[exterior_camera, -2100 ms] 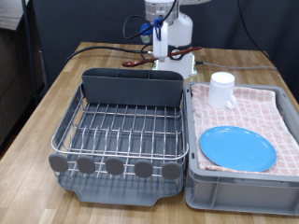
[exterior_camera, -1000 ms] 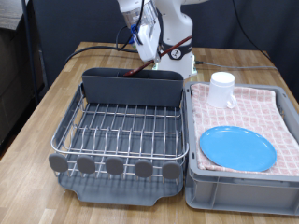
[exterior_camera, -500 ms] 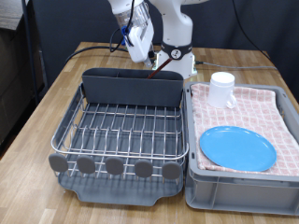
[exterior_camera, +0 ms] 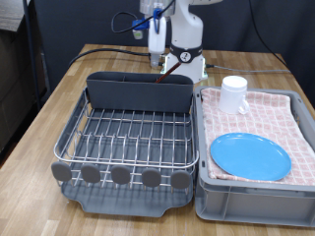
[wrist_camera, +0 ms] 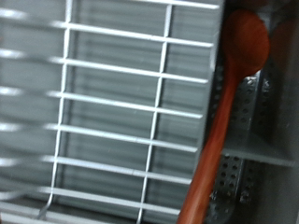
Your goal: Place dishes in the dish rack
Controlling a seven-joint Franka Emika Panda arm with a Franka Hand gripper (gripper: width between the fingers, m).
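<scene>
Exterior view: your gripper (exterior_camera: 157,47) hangs above the dish rack (exterior_camera: 128,138); jaws wide open. Plate (exterior_camera: 250,155) and cup (exterior_camera: 233,93) remain in the tub (exterior_camera: 295,187); both need racking.
Wrist view: spoon (wrist_camera: 224,112) lies in the trough (wrist_camera: 250,121); that step looks done.

A big wooden table (exterior_camera: 59,103) sits under everything, below the pincer. A grey tub (exterior_camera: 258,202) stands on it, down and to the exterior view's right of the pincer. Inside the tub lies a pink checked cloth (exterior_camera: 281,116). Some cables (exterior_camera: 256,61) run across the table behind.
</scene>
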